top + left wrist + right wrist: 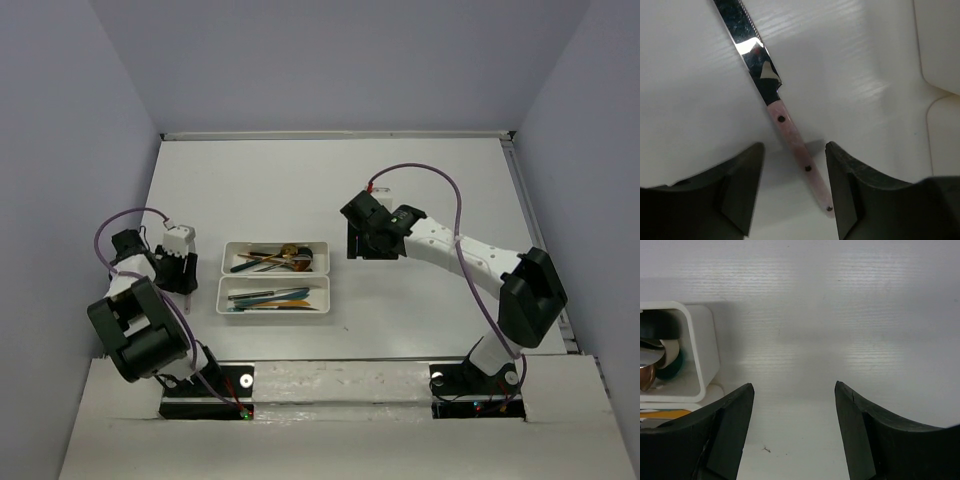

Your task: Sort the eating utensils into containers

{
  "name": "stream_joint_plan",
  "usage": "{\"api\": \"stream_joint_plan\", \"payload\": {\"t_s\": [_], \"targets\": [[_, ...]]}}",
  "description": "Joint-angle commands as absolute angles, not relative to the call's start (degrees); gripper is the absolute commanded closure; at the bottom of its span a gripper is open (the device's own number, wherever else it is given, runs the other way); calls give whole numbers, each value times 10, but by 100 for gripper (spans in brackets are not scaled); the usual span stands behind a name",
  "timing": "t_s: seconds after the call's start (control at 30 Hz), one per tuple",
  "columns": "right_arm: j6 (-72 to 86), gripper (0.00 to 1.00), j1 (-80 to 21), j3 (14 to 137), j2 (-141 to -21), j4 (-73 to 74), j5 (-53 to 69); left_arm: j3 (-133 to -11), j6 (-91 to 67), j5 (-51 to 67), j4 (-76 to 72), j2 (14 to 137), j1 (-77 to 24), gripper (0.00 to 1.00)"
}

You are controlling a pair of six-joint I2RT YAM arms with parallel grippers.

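The left fingers [740, 190] stand spread, straddling the pink handle of a silver-bladed knife [776, 107] that lies flat on the desk [690, 100], left of the white far tray [226, 258] and near tray [222, 295], the far one holding spoons, the near one knives. The right fingers [730, 425] are also parted, gripping nothing, above the desk just right of both trays.
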State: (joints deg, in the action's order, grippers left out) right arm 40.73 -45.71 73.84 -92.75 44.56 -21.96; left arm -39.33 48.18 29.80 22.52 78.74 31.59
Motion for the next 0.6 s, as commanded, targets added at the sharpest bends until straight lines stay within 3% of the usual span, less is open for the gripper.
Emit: {"api": "stream_joint_plan", "payload": {"t_s": [0.0,0.1,0.2,0.3,0.33,0.57], "targets": [[406,29,-455,751,-927,449,-234,-390,490,292,223,818,319,39],[406,29,-455,750,-926,448,-242,-390,496,283,217,834,318,49],[405,29,-455,751,-926,448,-243,-392,489,264,199,873,318,73],[405,29,-455,753,-927,449,-245,-391,475,251,172,885,318,89],[403,29,-455,753,-927,449,-245,-389,469,244,162,884,319,100],[400,29,-455,753,-921,449,-249,-394,451,246,118,859,319,100]]}}
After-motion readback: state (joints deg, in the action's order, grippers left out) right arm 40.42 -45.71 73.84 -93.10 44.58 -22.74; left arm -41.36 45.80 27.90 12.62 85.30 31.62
